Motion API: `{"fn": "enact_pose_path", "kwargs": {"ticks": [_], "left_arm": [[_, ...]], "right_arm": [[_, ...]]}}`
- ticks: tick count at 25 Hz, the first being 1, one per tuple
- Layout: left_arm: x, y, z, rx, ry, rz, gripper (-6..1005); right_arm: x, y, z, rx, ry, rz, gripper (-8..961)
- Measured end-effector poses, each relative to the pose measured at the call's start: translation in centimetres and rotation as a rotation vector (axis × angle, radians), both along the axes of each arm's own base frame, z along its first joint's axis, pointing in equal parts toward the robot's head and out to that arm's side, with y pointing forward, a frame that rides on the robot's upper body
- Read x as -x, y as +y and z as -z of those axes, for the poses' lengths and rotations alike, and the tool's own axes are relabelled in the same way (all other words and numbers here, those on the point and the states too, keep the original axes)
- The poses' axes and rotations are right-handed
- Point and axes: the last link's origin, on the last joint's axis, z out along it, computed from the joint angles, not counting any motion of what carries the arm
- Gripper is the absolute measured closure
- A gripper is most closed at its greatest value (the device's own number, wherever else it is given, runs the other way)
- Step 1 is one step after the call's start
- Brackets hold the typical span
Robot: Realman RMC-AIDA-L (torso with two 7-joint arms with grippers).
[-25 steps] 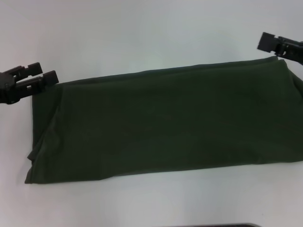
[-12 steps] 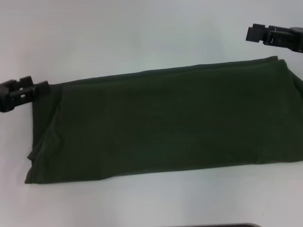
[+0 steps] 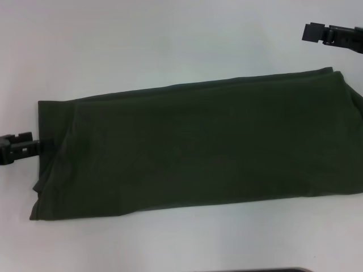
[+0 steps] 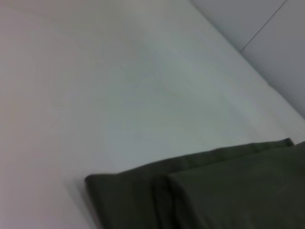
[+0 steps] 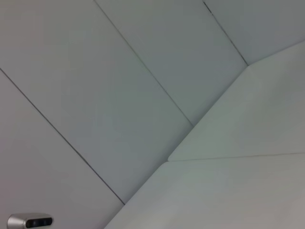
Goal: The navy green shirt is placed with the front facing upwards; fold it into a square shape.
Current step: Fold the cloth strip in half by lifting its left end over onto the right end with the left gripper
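I see the navy green shirt (image 3: pixel 193 147) folded into a long band mid-table: soft, light, floppy. Left gripper (image 3: pixel 17 148) at its left end, right gripper (image 3: pixel 326 33) apart; fingers can't tell. I'd pinch 2 end corners.

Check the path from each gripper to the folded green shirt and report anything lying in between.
Nothing visible does. The left gripper sits right at the shirt's left edge, with no object between them. The right gripper hovers beyond the far right corner, and only bare white table separates it from the cloth.
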Motion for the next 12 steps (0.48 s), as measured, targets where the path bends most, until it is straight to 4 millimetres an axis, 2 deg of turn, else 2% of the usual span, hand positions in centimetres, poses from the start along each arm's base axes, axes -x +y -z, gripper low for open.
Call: {"fn": "enact_pose_path", "kwargs": {"ticks": [6, 12], "left_arm": [[0.3, 0.1, 0.1, 0.021, 0.017, -0.031, 112], [0.0, 1.5, 0.0, 0.014, 0.028, -0.059, 111]], "right_arm": [[-0.1, 0.0, -0.1, -0.005, 0.000, 0.007, 68], [-0.3, -0.1, -0.1, -0.008, -0.001, 0.016, 69]]}}
